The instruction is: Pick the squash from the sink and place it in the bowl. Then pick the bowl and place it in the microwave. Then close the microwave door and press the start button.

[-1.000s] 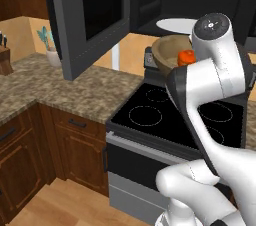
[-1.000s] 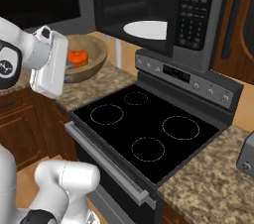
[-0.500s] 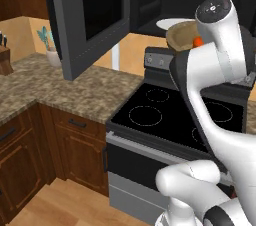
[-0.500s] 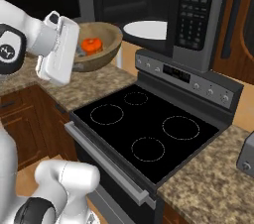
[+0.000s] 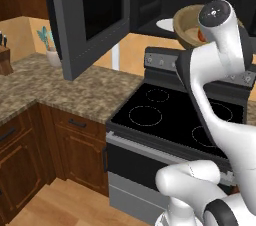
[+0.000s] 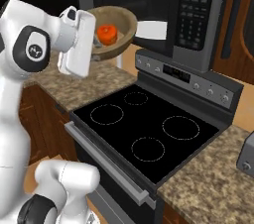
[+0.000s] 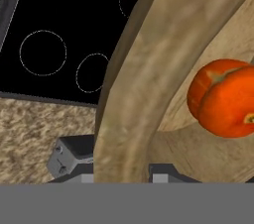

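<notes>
You are carrying the bowl (image 6: 113, 26), squash (image 6: 106, 33) resting inside, higher than a second ago: it is rising off the stove (image 6: 149, 139) toward the open microwave (image 6: 163, 5). The fingers (image 7: 119, 171) are clamping its rim. The turntable plate (image 6: 151, 29) is waiting just beside the bowl; the door (image 5: 92, 15) is standing wide open.

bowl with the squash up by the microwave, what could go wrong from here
The gripper pinches only the rim of the bowl, so it could tip or slip. The squash lies loose inside and might roll out. The bowl could also clip the microwave opening's edge going in.
</notes>
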